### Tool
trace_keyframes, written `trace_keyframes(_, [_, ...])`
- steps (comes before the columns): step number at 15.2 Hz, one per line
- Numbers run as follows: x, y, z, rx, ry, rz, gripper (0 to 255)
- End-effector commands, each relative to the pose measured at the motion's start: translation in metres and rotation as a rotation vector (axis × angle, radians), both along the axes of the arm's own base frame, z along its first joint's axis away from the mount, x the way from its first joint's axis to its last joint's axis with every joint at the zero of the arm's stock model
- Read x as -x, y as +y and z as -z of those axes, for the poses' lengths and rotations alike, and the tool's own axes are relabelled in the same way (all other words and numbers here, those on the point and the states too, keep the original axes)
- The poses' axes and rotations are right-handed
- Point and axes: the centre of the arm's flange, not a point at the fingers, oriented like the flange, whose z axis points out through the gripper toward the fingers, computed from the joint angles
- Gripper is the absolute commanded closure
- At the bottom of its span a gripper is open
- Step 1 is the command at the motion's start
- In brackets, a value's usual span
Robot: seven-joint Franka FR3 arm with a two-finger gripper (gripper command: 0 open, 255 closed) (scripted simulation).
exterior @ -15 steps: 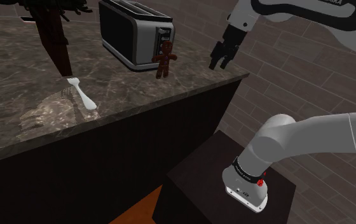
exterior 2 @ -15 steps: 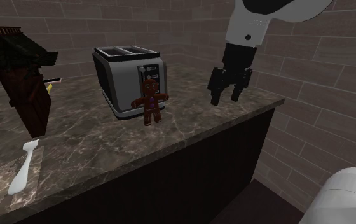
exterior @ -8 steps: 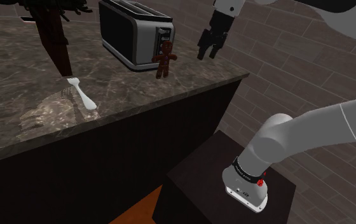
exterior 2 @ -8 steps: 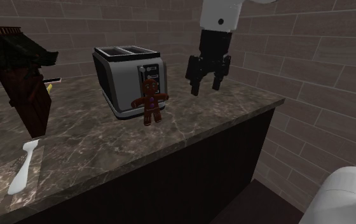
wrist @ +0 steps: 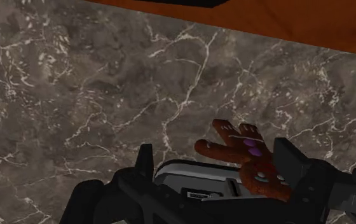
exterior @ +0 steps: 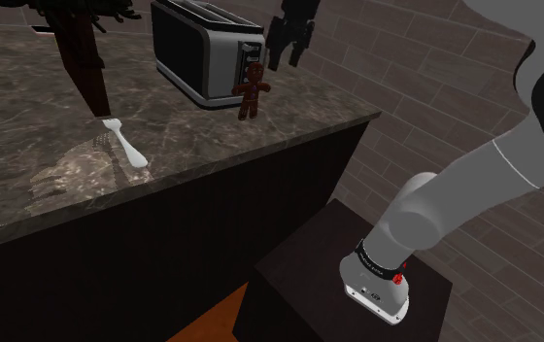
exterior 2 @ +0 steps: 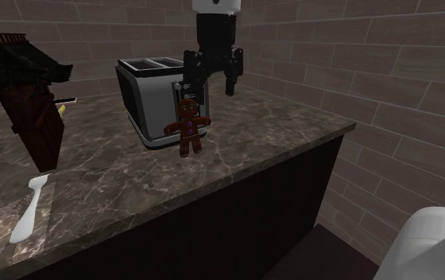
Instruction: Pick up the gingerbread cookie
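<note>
While your fingers (exterior 2: 230, 78) hang open, empty, over the toaster (exterior 2: 144, 107) — clipping it may topple the gingerbread cookie (exterior 2: 189, 127).

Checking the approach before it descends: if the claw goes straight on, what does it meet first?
Probably the cookie or the end of the toaster behind it: in the wrist view both lie between the fingers of the open claw. Depth is unclear, so which comes first I cannot tell.

No legible text, brand, number or sign on any surface. Front panel of the toaster (exterior: 200, 51) carries small pale marks, too fine to read
</note>
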Motion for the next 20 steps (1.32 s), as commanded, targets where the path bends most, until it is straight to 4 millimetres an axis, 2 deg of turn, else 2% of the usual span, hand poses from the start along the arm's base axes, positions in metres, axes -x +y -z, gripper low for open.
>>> trace_keyframes(1, [-0.014,0.022,-0.009,0.018,0.005,-0.028,0])
trace_keyframes(4, [-0.034,0.058,-0.021,0.045,0.011,-0.07,0])
trace_keyframes(5, [-0.037,0.064,-0.023,0.048,0.012,-0.076,0])
trace_keyframes(12, [-0.037,0.064,0.014,0.048,0.012,-0.076,0])
trace_keyframes(14, [-0.037,0.064,0.017,0.048,0.012,-0.076,0])
trace_keyframes(15, [-0.037,0.063,0.016,0.048,0.012,-0.076,255])
trace_keyframes(20, [-0.037,0.064,0.016,0.048,0.012,-0.076,255])
